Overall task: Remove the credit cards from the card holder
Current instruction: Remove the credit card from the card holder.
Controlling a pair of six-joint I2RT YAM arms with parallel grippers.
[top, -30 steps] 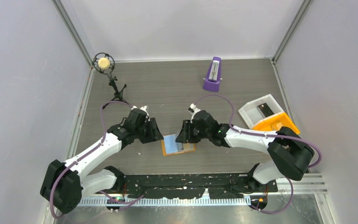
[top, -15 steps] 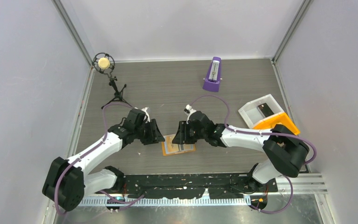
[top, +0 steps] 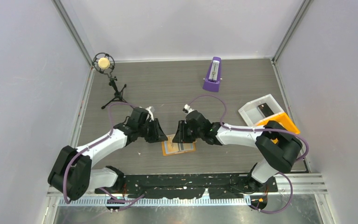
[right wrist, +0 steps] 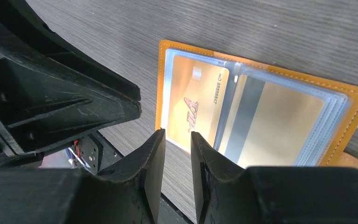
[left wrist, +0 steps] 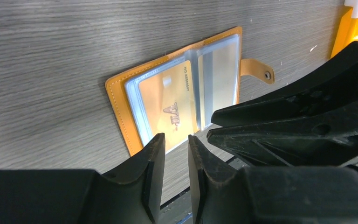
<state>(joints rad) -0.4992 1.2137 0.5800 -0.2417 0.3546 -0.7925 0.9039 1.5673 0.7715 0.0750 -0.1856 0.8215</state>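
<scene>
The card holder (top: 167, 151) lies spread open and flat on the table (top: 168, 88), near its front edge and between the two arms. Its clear sleeves face up and its snap tab (left wrist: 258, 72) sticks out at the right end. Inside the sleeves I can make out the credit cards (right wrist: 193, 109): a gold one in the left pocket and one with a grey stripe (right wrist: 247, 116) in the pocket beside it. The left claw (left wrist: 175, 140) hangs by the holder's left edge, its jaws narrow with a thin gap and nothing between them. The right claw (right wrist: 178, 135) comes in from the other side over the gold card's edge, also narrowed to a slit and holding nothing. The two claws sit very close together above the holder. Farther back stand a purple metronome (top: 212, 74) and a microphone on a tripod (top: 104, 63). Off to the right are a white bin (top: 249, 112) and an orange bin (top: 286, 122).
</scene>
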